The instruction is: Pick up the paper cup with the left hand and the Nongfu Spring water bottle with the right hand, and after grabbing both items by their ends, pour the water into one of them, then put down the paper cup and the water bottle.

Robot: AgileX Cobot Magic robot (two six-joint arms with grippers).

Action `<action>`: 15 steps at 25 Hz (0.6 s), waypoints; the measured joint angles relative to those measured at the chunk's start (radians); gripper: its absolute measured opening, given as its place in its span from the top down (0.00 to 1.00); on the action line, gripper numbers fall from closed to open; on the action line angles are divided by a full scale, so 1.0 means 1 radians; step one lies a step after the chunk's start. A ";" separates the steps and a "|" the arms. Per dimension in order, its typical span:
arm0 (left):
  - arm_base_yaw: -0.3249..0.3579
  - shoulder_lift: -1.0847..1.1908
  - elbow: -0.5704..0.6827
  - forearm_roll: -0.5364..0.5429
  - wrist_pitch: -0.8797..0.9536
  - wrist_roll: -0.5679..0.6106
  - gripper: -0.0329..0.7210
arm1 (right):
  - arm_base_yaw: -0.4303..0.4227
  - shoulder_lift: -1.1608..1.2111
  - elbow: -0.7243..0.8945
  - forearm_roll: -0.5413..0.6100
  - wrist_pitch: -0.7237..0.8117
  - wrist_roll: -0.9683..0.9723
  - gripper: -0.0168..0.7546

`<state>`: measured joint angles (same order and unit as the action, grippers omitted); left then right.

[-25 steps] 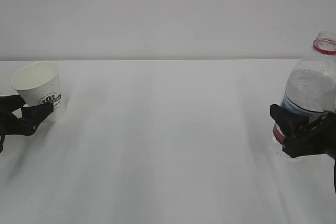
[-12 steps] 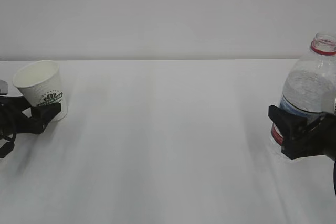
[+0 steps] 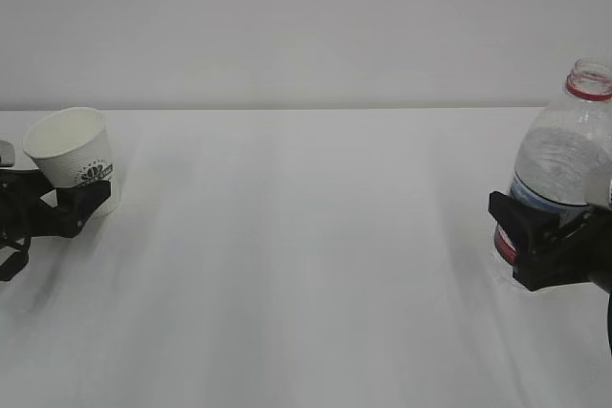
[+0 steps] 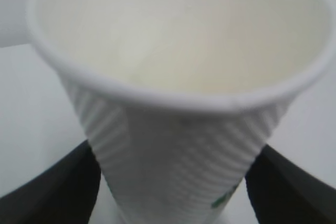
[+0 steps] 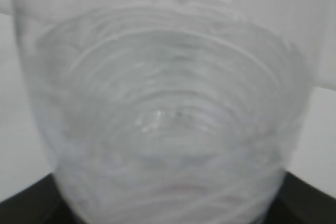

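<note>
— What's changed on your side?

— Since a second ago the paper cup [image 3: 72, 160] has drifted a little right, sitting between the fingers of my open left pincer [image 3: 59, 207]; the Nongfu Spring water bottle [image 3: 559, 188] has barely shifted.

— Are both gripped?

— No, only the bottle. The left pincer is open around the cup's lower wall, fingers [image 4: 50, 192] on either side, mouth tilted up and leftward, at the tabletop's [image 3: 306, 265] far left. The right pincer [image 3: 535, 241] grasps the bottle at its labelled lower body, upright, neck open, far right.

— And the pour?

— I judge it hasn't started. Cup and bottle sit well apart, so each arm must carry inward; the bottle's long axis must then tip left over the cup's mouth.
</note>
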<state>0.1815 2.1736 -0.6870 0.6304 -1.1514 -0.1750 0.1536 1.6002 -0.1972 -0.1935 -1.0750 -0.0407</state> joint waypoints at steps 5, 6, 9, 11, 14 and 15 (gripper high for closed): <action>-0.019 0.000 -0.006 0.000 0.000 -0.002 0.12 | 0.000 0.000 0.000 -0.002 0.000 0.000 0.32; -0.022 0.000 -0.013 -0.002 0.000 -0.002 0.12 | 0.000 0.000 0.000 -0.002 0.000 0.000 0.32; -0.030 0.000 -0.027 -0.007 0.000 -0.002 0.12 | 0.000 0.000 0.000 -0.002 0.000 0.000 0.32; -0.030 0.000 -0.034 -0.008 0.000 -0.009 0.12 | 0.000 0.000 0.000 -0.002 0.000 0.000 0.32; -0.030 0.002 -0.039 -0.011 0.000 -0.012 0.13 | 0.000 0.000 0.000 -0.002 0.000 0.000 0.32; -0.030 0.005 -0.039 -0.011 0.000 -0.014 0.15 | 0.000 0.000 0.000 -0.002 0.000 0.000 0.32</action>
<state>0.1515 2.1781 -0.7261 0.6198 -1.1514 -0.1887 0.1536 1.6002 -0.1972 -0.1952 -1.0750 -0.0407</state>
